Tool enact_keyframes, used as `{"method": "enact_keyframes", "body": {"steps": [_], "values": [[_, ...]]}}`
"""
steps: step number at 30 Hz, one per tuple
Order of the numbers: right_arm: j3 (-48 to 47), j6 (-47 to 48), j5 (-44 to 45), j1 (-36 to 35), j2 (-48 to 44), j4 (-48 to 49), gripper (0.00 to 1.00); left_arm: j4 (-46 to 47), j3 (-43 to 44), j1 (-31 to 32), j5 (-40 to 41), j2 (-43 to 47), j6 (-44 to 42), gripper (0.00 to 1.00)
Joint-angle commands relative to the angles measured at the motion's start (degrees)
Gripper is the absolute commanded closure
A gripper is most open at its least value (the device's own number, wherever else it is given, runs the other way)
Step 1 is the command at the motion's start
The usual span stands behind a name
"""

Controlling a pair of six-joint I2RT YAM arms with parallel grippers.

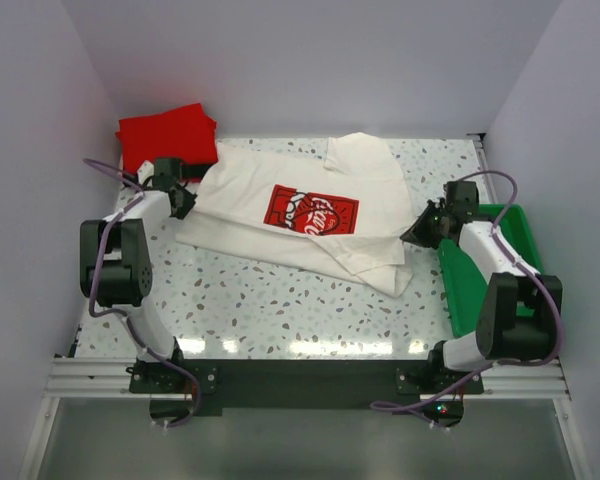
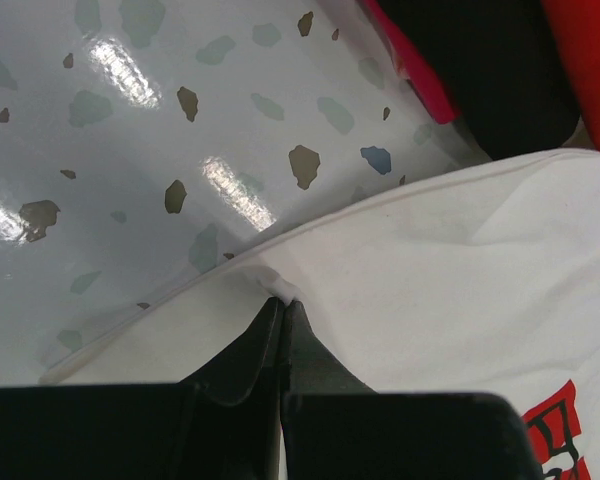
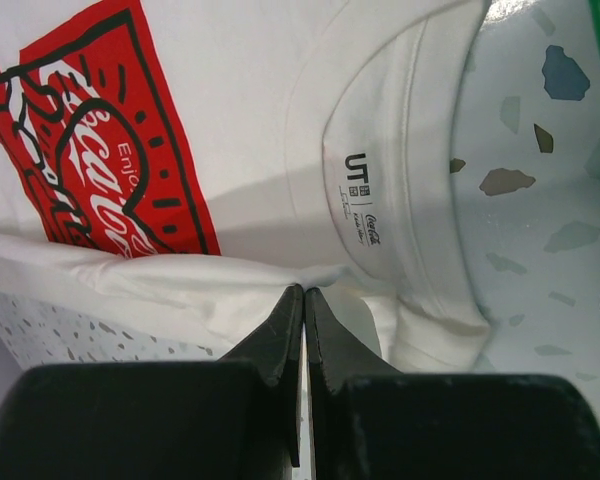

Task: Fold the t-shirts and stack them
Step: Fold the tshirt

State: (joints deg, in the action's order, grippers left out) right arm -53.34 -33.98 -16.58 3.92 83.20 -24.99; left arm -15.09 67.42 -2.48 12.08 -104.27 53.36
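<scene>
The cream-white t-shirt (image 1: 310,215) with a red chest print (image 1: 311,210) lies partly folded across the middle of the table. My left gripper (image 1: 183,197) is shut on the shirt's left edge; the left wrist view shows its fingertips (image 2: 284,301) pinching a fold of white cloth (image 2: 430,290). My right gripper (image 1: 417,233) is shut on the shirt's right side; the right wrist view shows it (image 3: 303,291) pinching cloth below the collar (image 3: 400,180). A folded red t-shirt (image 1: 166,135) lies at the back left, with black cloth (image 2: 480,70) beside it in the left wrist view.
A green plastic tray (image 1: 480,268) stands at the right edge under my right arm. The speckled tabletop (image 1: 280,310) lies in front of the shirt. White walls close in the back and both sides.
</scene>
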Motion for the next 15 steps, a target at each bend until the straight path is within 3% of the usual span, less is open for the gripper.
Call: {"method": "enact_keyframes", "body": {"steps": [1, 8, 9, 11, 12, 13, 15], "values": [[-0.71, -0.56, -1.53, 0.65, 1.52, 2.67, 1.00, 1.91, 2.98, 0.11, 0.76, -1.37, -1.16, 1.00], [-1.94, -1.35, -0.48, 0.73, 6.00, 4.16, 1.00, 5.24, 3.86, 0.02, -2.31, -3.22, -2.65, 0.99], [-2.29, -1.62, -0.30, 0.73, 6.53, 4.08, 1.00, 5.34, 3.86, 0.02, -2.76, -3.31, -2.56, 0.94], [-3.43, -1.45, -0.21, 0.65, 7.94, 4.07, 1.00, 5.77, 3.69, 0.02, -3.98, -3.14, -2.91, 0.75], [-3.87, -1.53, -0.12, 0.73, 9.08, 3.90, 0.95, 5.78, 3.42, 0.02, -4.34, -2.18, -2.83, 0.68], [-4.22, -1.44, -0.03, 0.73, 9.43, 3.81, 0.80, 5.86, 2.90, 0.02, -4.60, -1.30, -2.74, 0.54], [-5.89, -0.57, 0.05, 0.65, 10.22, 3.03, 0.62, 6.39, -0.07, 0.02, -5.56, 2.55, -2.04, 0.45]]}}
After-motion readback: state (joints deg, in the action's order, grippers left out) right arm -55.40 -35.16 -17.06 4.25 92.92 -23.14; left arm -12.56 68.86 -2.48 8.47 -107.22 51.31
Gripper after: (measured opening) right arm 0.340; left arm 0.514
